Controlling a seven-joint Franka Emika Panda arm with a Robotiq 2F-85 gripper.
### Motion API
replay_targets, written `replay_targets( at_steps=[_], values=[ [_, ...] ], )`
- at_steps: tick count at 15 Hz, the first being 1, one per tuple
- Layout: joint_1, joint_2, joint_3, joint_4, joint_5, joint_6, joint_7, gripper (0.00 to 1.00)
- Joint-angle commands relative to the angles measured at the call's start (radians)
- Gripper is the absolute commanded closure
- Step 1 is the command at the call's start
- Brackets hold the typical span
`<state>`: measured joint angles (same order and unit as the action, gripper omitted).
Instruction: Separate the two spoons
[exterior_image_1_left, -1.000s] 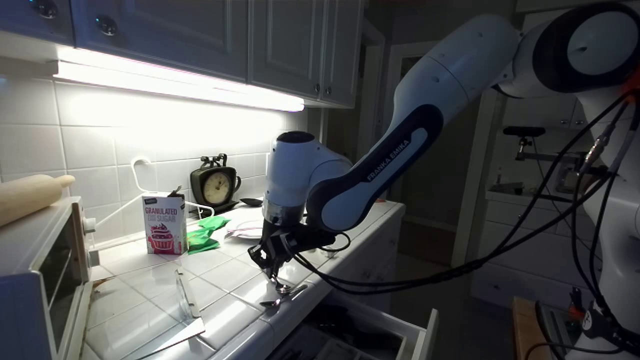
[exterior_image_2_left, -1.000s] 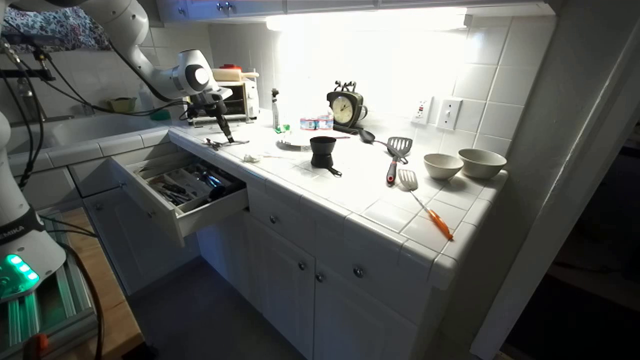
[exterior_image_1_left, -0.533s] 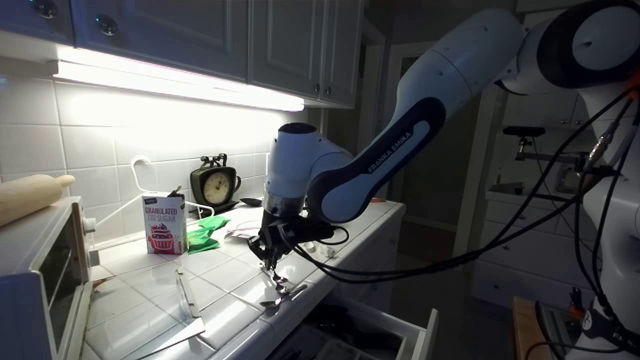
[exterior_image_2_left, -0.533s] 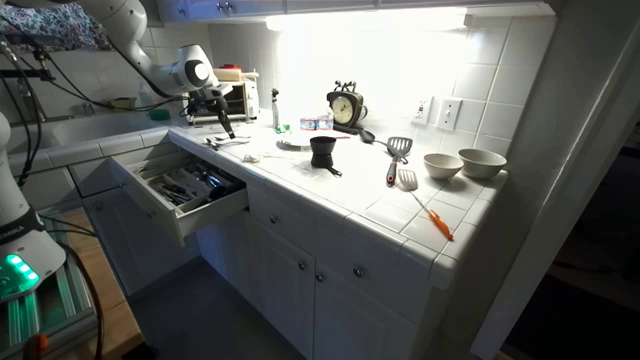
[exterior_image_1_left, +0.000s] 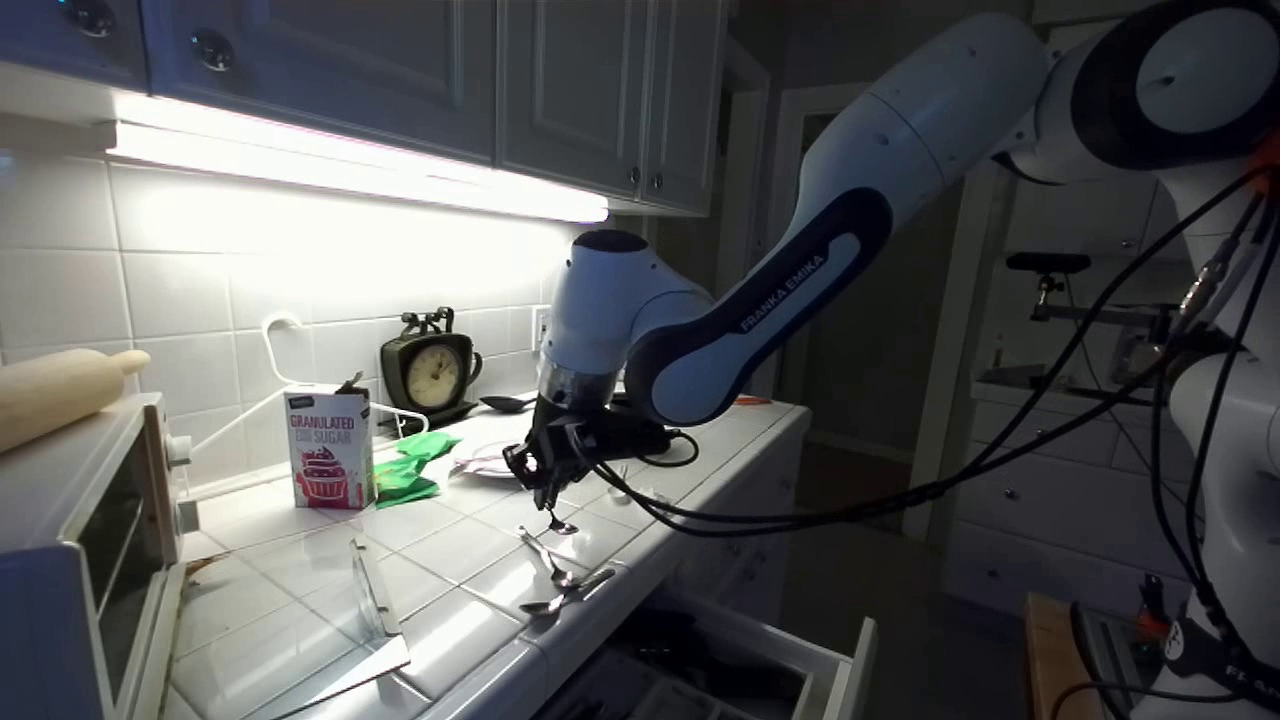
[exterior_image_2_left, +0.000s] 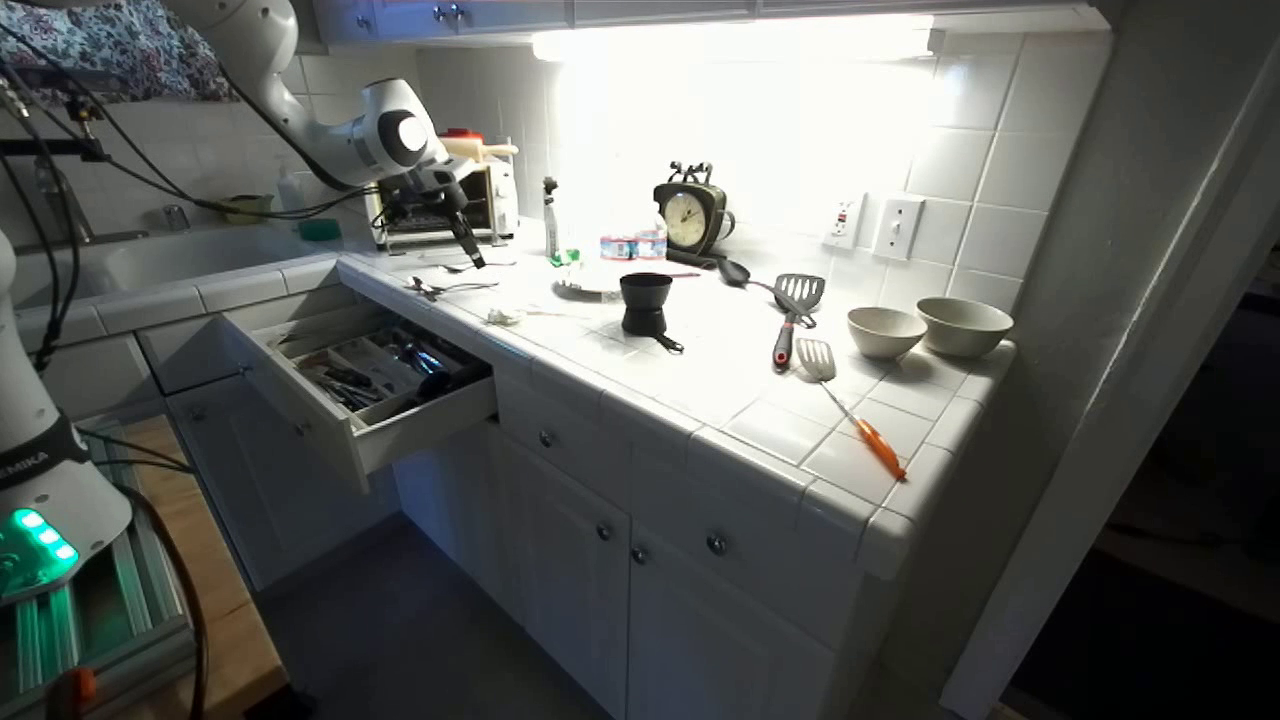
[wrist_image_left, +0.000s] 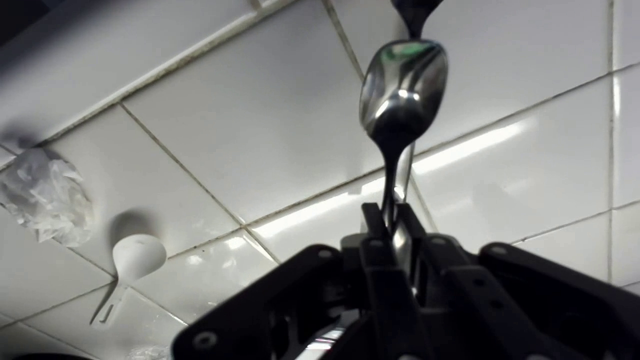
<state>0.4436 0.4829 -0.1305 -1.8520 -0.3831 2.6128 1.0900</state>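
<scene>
Separating looks nearly done — we've one spoon (wrist_image_left: 404, 90) pinched in the gripper (wrist_image_left: 389, 210), the other spoon (exterior_image_1_left: 548, 558) lying at its six o'clock on the counter (exterior_image_1_left: 440, 545) in an exterior view — next we should widen the gap, lower and let go.

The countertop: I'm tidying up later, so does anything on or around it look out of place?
Yes: a white clothes hanger shows behind the sugar box, unusual in a kitchen. A crumpled, see-through wad, perhaps plastic, lies near the front edge of the countertop like litter. Below, the utensil drawer stands open.
</scene>
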Motion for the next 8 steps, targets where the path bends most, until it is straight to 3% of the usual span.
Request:
replay_targets(
  at_steps=[1, 8],
  values=[
    [-0.018, -0.011, -0.005, -0.037, -0.045, 0.051, 0.002, 0.98],
    [-0.03, -0.01, -0.013, -0.078, -0.043, 0.061, -0.005, 0.98]
  ],
)
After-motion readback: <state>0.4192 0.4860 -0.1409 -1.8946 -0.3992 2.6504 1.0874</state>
